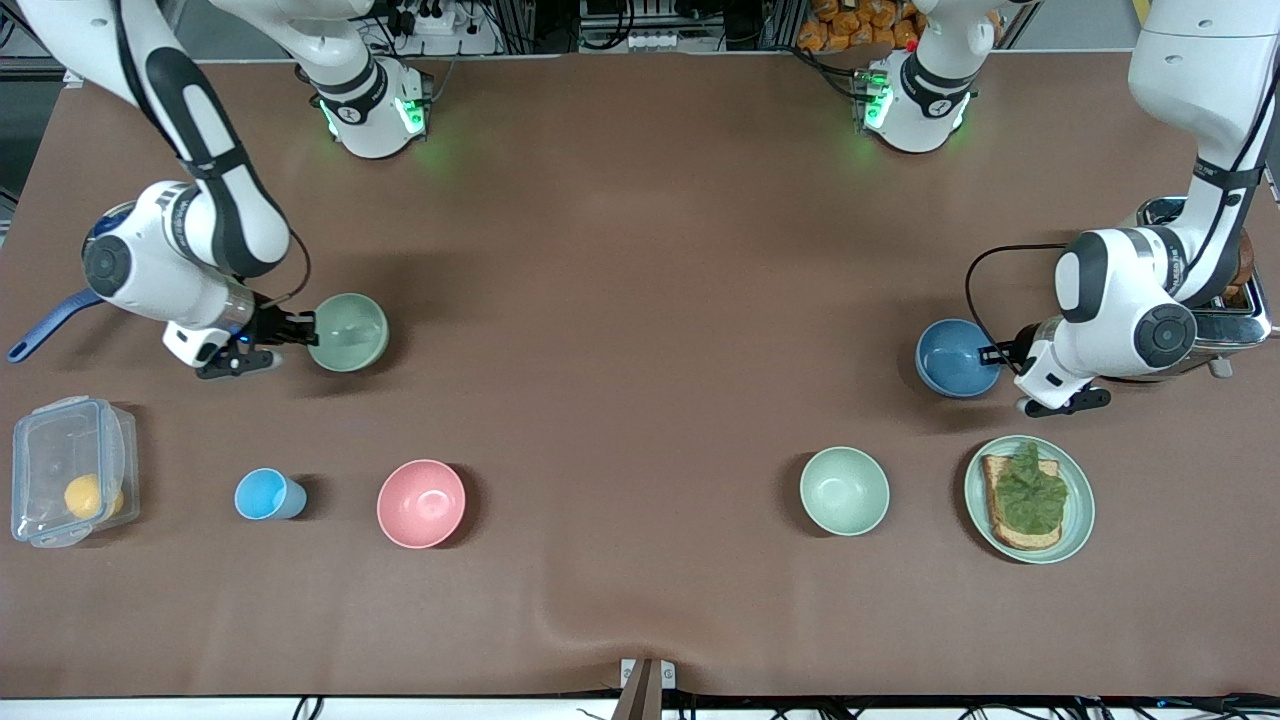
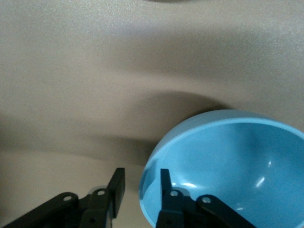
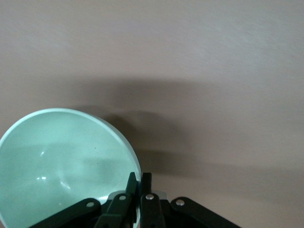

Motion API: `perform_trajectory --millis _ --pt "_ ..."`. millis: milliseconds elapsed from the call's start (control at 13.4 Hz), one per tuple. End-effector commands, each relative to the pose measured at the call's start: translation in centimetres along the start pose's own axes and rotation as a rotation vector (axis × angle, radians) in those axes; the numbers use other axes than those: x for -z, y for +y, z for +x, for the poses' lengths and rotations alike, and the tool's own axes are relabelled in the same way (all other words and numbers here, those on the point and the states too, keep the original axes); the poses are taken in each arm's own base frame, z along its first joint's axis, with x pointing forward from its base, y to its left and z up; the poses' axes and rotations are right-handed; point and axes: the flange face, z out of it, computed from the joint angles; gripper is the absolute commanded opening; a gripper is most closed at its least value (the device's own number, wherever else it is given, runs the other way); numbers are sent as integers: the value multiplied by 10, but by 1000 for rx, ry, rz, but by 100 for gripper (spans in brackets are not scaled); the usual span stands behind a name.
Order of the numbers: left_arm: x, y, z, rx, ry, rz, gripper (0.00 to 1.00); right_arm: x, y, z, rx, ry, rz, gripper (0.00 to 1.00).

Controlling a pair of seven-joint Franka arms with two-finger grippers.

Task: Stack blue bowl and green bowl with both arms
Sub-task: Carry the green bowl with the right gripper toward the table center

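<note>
The green bowl [image 1: 348, 332] is toward the right arm's end of the table. My right gripper [image 1: 305, 328] is shut on its rim, one finger inside and one outside, as the right wrist view shows with the gripper [image 3: 139, 183] on the bowl [image 3: 61, 156]. I cannot tell whether the bowl is lifted. The blue bowl [image 1: 957, 357] stands on the table toward the left arm's end. My left gripper [image 1: 995, 355] is open and straddles its rim. In the left wrist view the gripper [image 2: 141, 187] has one finger inside the bowl [image 2: 228, 166] and one outside, with a gap.
A paler green bowl [image 1: 844, 490], a green plate with toast [image 1: 1030, 498], a pink bowl [image 1: 421, 503], a light-blue cup [image 1: 265, 494] and a clear lidded box [image 1: 70, 470] lie nearer the front camera. A toaster [image 1: 1225, 310] stands beside the left arm. A blue handle [image 1: 45, 325] lies by the right arm.
</note>
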Motion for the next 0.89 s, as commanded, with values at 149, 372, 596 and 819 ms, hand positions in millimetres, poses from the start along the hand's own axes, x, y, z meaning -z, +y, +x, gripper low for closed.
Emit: perform_trajectory --millis 149,372,596,819 --pt "3 2 5 37 9 -48 0 35 -49 8 -142 -3 26 0" --pt "15 1 6 22 26 -49 0 49 -117 7 -248 15 17 0" --pt "38 2 12 17 35 -48 0 49 -196 -1 -365 15 25 0" --pt "63 4 17 11 25 -47 0 50 -263 -7 -442 21 72 0"
